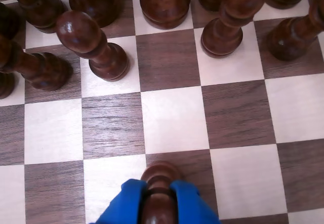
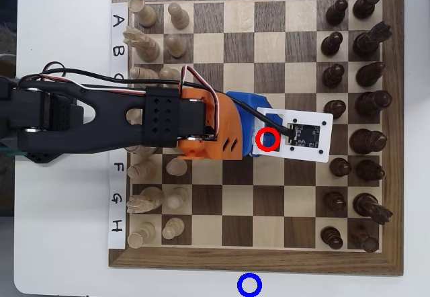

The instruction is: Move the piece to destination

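Note:
In the wrist view the piece (image 1: 159, 186), a dark brown pawn, stands between my two blue fingers (image 1: 126, 201) at the bottom middle, over a dark square. My gripper (image 1: 159, 193) is shut on it. In the overhead view my gripper (image 2: 261, 128) hangs over the middle of the chessboard (image 2: 201, 260). The arm and the white camera board (image 2: 306, 136) hide the pawn there. The destination (image 2: 249, 285), a small blue ring, lies on the white surface just below the board's lower edge, well below the gripper. I cannot tell whether the pawn rests on the board or is lifted.
Dark pieces (image 2: 366, 139) fill two columns at the board's right; in the wrist view several (image 1: 93, 44) stand ahead of the gripper. Cream pieces (image 2: 151, 199) stand at the left beside my black arm (image 2: 101, 119). A red ring (image 2: 267, 139) sits by the gripper.

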### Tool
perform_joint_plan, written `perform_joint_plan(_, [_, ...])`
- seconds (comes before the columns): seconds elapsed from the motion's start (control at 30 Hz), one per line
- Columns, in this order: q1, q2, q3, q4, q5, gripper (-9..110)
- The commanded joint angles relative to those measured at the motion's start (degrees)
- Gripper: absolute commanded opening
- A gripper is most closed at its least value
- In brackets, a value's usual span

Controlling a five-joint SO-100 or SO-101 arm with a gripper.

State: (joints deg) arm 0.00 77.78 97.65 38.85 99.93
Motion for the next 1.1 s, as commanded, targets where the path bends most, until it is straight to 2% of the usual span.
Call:
perform_joint_plan(0.0, [1.9, 2.2, -8.7, 0.1, 1.1, 0])
perform_joint_plan(0.63, [3.8, 14.0, -14.9, 4.1, -2.6, 0])
perform_joint_plan(1.07, [8.1, 16.2, -22.1, 8.4, -6.0, 0])
